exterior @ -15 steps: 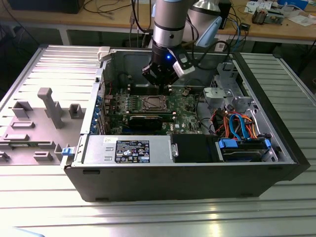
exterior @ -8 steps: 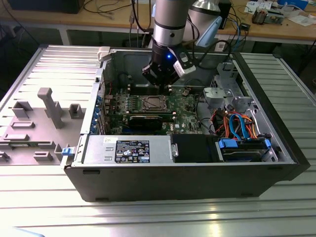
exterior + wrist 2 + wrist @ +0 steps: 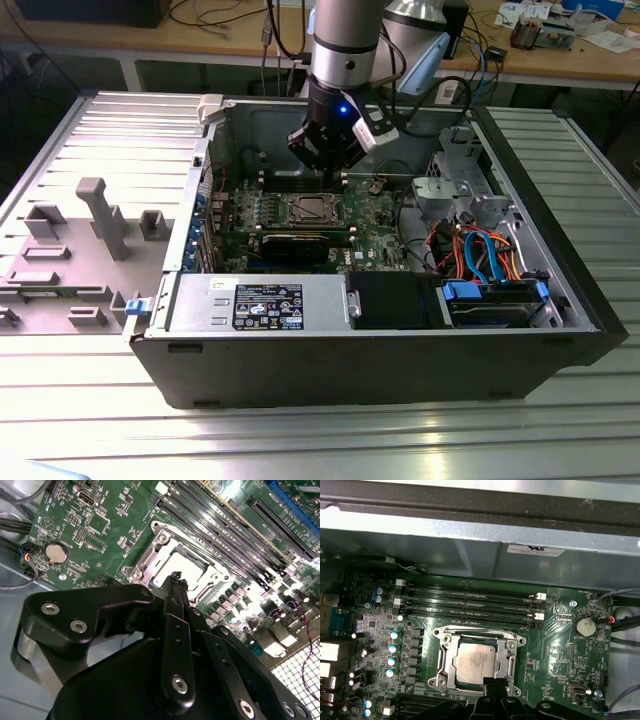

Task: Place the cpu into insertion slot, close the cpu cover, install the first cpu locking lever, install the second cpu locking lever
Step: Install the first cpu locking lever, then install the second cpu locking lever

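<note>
Exterior view: an open computer case (image 3: 370, 340) lies on its side on a ribbed metal table (image 3: 300, 440), and the arm's gripper (image 3: 327, 165) hangs inside it above the green motherboard (image 3: 375, 225), just behind the CPU socket (image 3: 308, 210) near the board's middle. The power supply (image 3: 262, 302) runs along the case's near edge, and blue and orange cables (image 3: 485, 255) crowd the case's corner at the exterior view's right. A grey plastic fixture (image 3: 100, 215) stands on the table toward the exterior view's left edge.

In the first wrist view the cpu (image 3: 476, 661) sits flat in the socket, its silver-grey top showing through the window of the cpu cover (image 3: 445, 661), which lies down flat around it. Memory slots (image 3: 470, 602) run along the board between the socket and the case wall, and a round coin battery (image 3: 584, 626) sits near the board's edge, well apart from the socket.

In the second wrist view the gripper (image 3: 176, 580) has its jaws drawn together with no gap and nothing between them, the tip poised over the socket's edge; whether it touches the cover there I cannot tell. The cpu (image 3: 187, 566) shows pale beyond the tip, and the coin battery (image 3: 56, 553) lies off near the board's corner.
</note>
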Controlling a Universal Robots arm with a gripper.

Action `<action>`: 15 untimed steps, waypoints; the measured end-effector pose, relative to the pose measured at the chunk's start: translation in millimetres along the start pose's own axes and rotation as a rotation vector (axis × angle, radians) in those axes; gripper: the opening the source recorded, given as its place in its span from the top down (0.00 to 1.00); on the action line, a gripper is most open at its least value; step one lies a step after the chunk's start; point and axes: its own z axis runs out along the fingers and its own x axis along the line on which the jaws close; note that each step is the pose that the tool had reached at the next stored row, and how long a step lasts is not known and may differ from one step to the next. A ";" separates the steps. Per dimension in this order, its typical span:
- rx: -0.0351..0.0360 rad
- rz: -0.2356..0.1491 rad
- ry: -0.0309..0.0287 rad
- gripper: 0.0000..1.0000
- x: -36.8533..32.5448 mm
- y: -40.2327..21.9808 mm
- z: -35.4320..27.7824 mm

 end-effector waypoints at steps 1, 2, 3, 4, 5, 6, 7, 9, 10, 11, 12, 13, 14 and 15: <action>0.0001 0.000 0.0001 0.89 0.0 0.0 -0.1; 0.0001 0.000 0.0001 0.89 0.0 0.0 -0.2; 0.0001 0.000 0.0001 0.89 0.0 0.0 -0.2; 0.0002 0.000 0.0001 0.89 0.0 0.0 -0.2; 0.0001 0.000 0.0001 0.89 0.0 0.0 -0.2; 0.0002 0.000 0.0001 0.89 0.0 0.0 -0.3; 0.0001 0.000 0.0001 0.89 0.0 0.0 -0.3; 0.0002 0.000 0.0001 0.89 0.0 0.0 -0.3; 0.0001 0.000 0.0001 0.89 0.0 0.0 -0.3; 0.0004 0.000 0.0003 0.89 0.1 -0.4 -0.4; 0.0003 0.000 0.0002 0.89 0.1 -1.3 -0.2; 0.0002 0.000 0.0002 0.89 0.2 -2.0 0.1; 0.0002 0.000 0.0001 0.89 0.3 -3.2 0.4; 0.0001 0.000 0.0001 0.89 0.4 -4.3 0.7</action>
